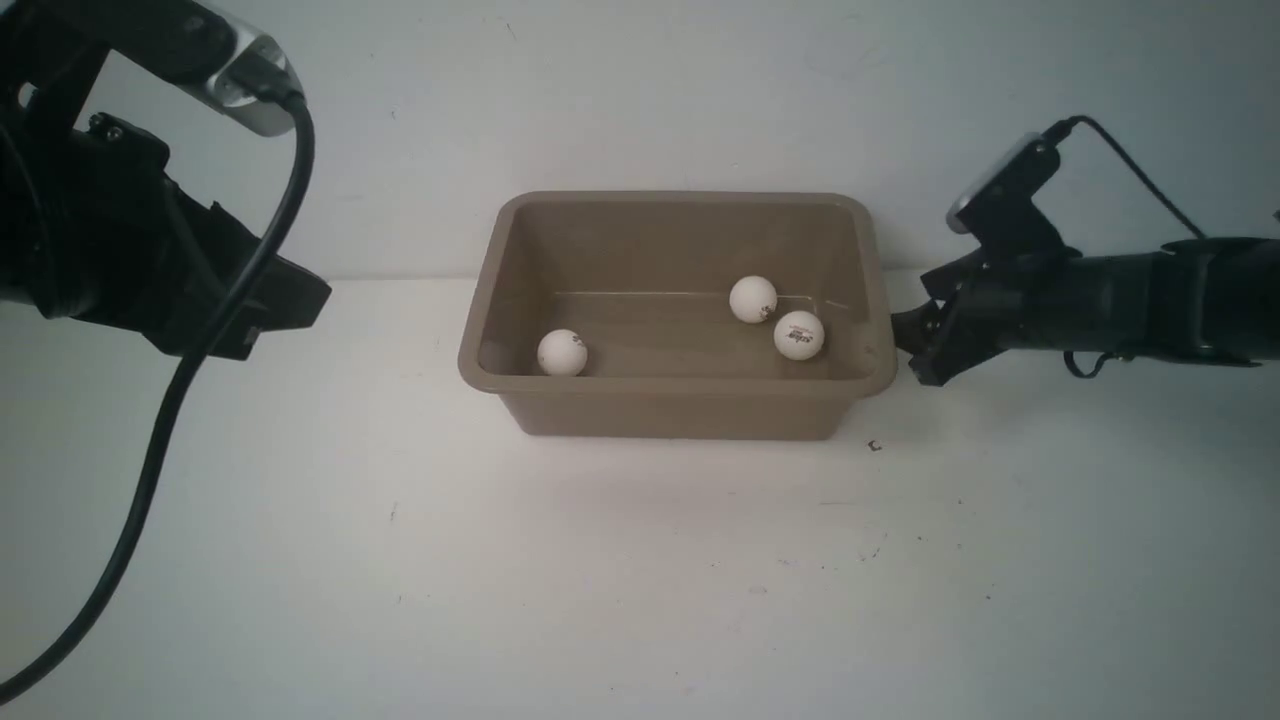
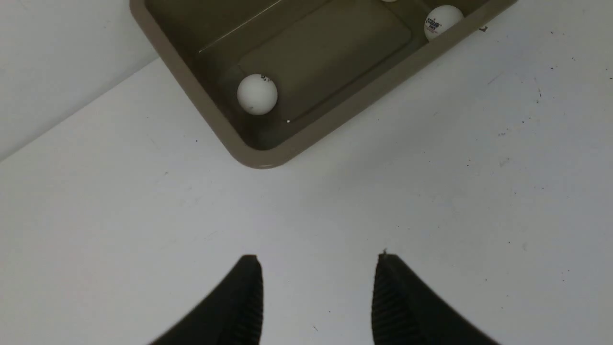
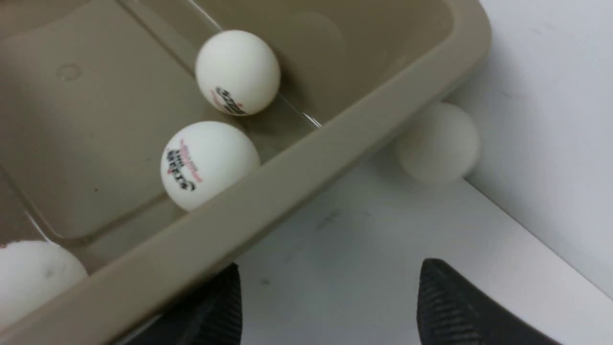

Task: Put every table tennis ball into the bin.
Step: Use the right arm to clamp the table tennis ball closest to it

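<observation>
Four table tennis balls (image 1: 753, 299) are in the bin (image 1: 680, 198). The fifth ball (image 3: 438, 143) hides on the desk (image 3: 364, 230) by the bin's far right corner, next to the wall (image 3: 550, 96). Our right gripper (image 3: 330, 268) is apart and empty, so we'd sneak in low past the rim. The left gripper (image 2: 318, 256) is apart too.

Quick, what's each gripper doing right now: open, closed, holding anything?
Left gripper: open, fingers apart, nothing between them.
Right gripper: open, fingers apart, nothing between them.
</observation>
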`<state>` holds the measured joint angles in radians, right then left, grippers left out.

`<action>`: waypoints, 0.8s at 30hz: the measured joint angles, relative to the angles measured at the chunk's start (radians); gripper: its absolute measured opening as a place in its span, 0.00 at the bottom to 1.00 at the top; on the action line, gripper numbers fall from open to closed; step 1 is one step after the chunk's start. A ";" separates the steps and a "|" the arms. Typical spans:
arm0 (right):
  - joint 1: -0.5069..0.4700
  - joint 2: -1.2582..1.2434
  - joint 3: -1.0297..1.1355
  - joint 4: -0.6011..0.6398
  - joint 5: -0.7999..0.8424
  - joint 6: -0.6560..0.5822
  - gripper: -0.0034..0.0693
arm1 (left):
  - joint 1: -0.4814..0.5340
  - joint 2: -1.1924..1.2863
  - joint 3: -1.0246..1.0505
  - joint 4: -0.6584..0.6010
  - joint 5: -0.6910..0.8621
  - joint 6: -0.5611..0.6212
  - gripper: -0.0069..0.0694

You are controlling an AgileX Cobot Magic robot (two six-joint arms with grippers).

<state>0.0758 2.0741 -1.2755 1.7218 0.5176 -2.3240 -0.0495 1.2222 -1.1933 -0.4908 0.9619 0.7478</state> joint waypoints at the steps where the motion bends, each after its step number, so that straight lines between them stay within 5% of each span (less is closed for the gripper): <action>1: 0.001 0.000 0.000 0.000 0.000 0.000 0.68 | 0.000 0.000 0.000 0.000 0.000 0.000 0.47; 14: 0.001 0.016 -0.156 0.004 -0.130 0.020 0.68 | 0.000 0.000 0.000 0.000 0.002 0.000 0.47; 24: 0.001 0.119 -0.252 0.007 -0.098 0.232 0.67 | 0.000 0.000 0.000 0.000 0.008 0.000 0.47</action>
<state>0.0765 2.1926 -1.5275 1.7291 0.4195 -2.0919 -0.0495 1.2222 -1.1933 -0.4908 0.9699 0.7478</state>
